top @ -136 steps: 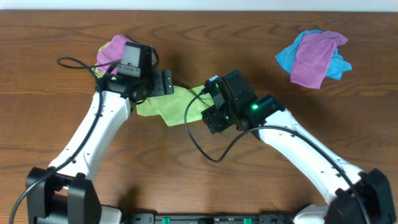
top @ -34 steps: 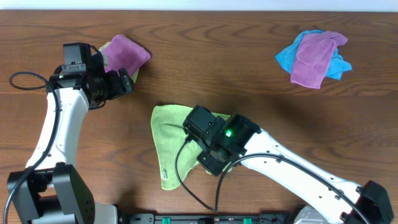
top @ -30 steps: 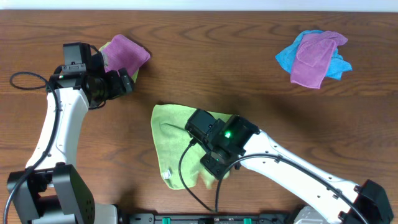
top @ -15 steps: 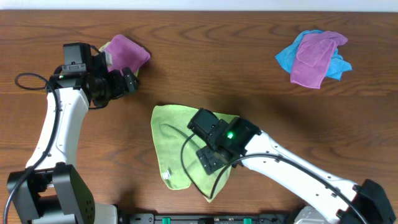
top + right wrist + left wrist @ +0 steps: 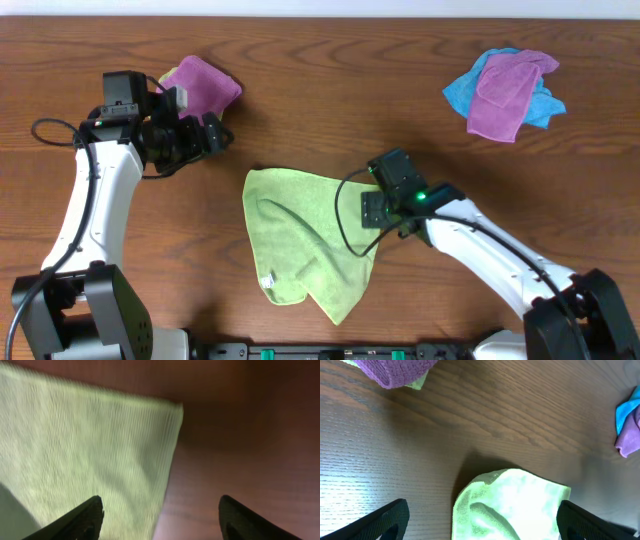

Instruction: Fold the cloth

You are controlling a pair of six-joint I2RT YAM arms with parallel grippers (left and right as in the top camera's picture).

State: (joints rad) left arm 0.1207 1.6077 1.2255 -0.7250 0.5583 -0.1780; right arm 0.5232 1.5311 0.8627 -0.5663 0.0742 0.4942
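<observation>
Lime-green and rumpled, the cloth (image 5: 300, 235) is lying opened out on the wooden table (image 5: 330, 110) in the overhead view, a little toward 7 o'clock of the centre. Its white tag (image 5: 267, 283) is showing near the 7 o'clock corner, and one point is trailing toward 6 o'clock. The right gripper (image 5: 372, 210) is hovering at the cloth's 3 o'clock edge, and from above I cannot tell whether it is touching. The left gripper (image 5: 214, 133) is hanging over bare wood at 10 o'clock, just beside a purple cloth (image 5: 205, 82) and well apart from the green one. A blue cloth (image 5: 460, 92) with another purple cloth (image 5: 505, 95) on top is sitting at 2 o'clock. In the left wrist view the fingers (image 5: 390, 517) are standing wide apart and holding nothing, with the cloth (image 5: 510, 505) lying beyond them toward 6 o'clock of the frame and the purple one at 11 o'clock. In the right wrist view the fingers (image 5: 82, 515) are also spread wide and gripping nothing. They are straddling the cloth's edge, with green fabric (image 5: 85, 450) filling the 9 o'clock side and bare wood the 3 o'clock side.
</observation>
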